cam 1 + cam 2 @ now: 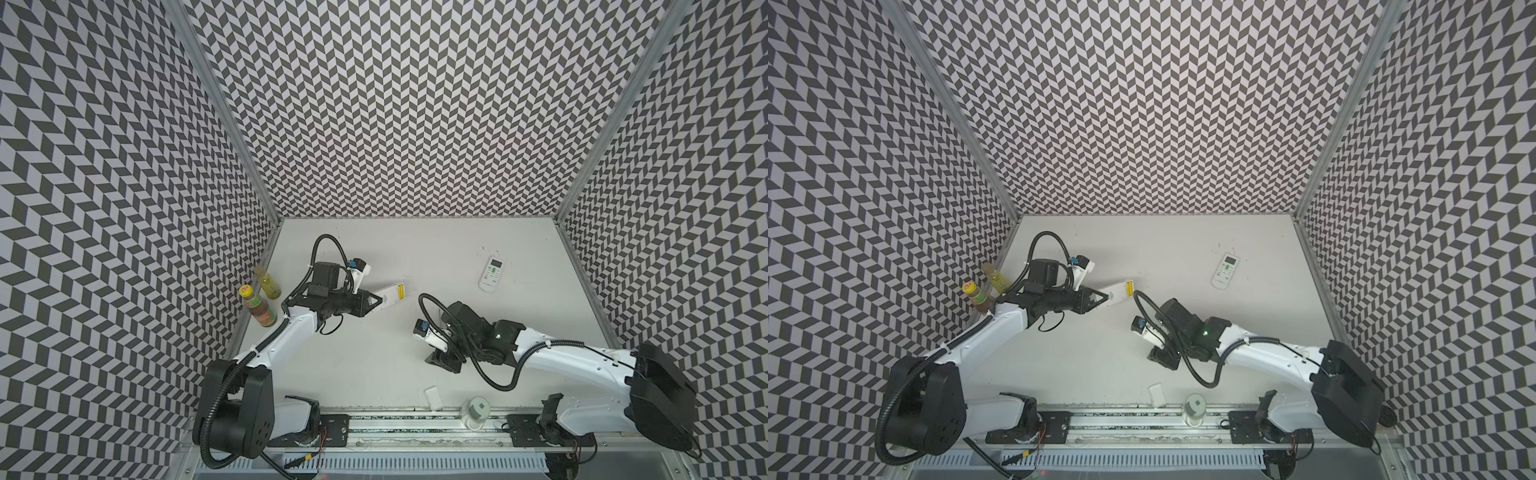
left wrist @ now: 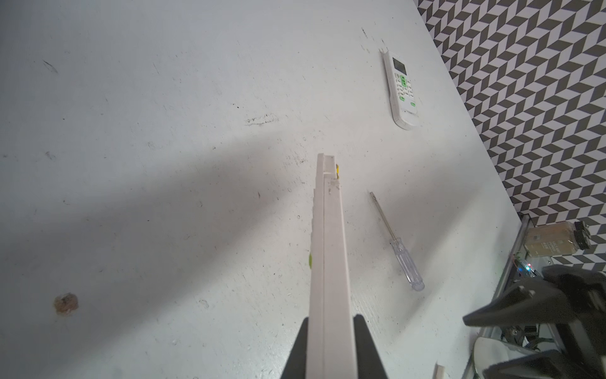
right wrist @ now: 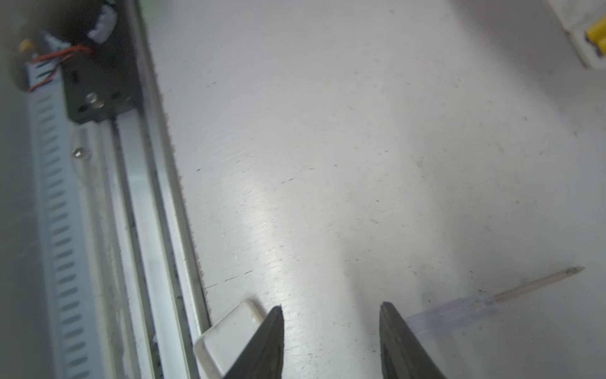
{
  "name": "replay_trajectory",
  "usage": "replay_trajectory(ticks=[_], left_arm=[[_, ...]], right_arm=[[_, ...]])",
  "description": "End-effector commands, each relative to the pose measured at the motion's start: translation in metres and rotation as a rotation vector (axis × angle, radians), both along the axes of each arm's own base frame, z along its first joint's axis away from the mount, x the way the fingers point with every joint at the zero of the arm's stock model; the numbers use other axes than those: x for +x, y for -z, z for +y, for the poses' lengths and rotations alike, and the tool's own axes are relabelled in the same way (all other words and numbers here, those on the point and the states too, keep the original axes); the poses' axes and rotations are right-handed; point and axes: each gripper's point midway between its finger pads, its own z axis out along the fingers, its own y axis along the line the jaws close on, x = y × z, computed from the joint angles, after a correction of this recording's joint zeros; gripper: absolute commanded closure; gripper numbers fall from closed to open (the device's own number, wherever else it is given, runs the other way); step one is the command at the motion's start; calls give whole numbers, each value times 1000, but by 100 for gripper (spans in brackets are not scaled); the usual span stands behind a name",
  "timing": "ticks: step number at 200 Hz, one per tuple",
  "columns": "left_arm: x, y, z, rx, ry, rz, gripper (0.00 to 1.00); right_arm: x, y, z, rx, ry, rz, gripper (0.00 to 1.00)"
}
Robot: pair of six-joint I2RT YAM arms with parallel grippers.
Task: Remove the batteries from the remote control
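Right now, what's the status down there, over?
Left gripper shut on remote, yellow batteries showing in its open bay. Right gripper open, empty, over table. Screwdriver and cover lie beside it; nothing blocking.

Three walls [image 1: 415,104] in grey-and-white chevron paper, joined by aluminium corner posts [image 1: 232,124], enclose a scuffed white tabletop [image 1: 415,249] beneath the left claw [image 1: 380,302] and right claw [image 3: 331,305]. An aluminium rail [image 1: 395,426] runs along the tabletop's edge, ahead of the right claw. Light even, shadows soft.
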Motion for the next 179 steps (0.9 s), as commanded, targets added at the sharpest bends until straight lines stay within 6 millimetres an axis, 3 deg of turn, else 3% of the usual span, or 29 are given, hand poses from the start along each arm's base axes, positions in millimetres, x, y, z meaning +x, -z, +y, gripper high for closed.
replay_trajectory(ticks=[1,29,97,179], left_arm=[[5,-16,-3,-4,15,-56,100],[5,-15,-2,1,15,-59,100],[6,-15,-1,6,10,-61,100],[6,-16,-1,7,11,-66,100]], right_arm=[[-34,-2,1,53,-312,-111,53],[-42,6,5,53,-379,-101,55],[-33,48,3,-137,-358,-26,66],[-43,64,3,-214,-443,-19,65]])
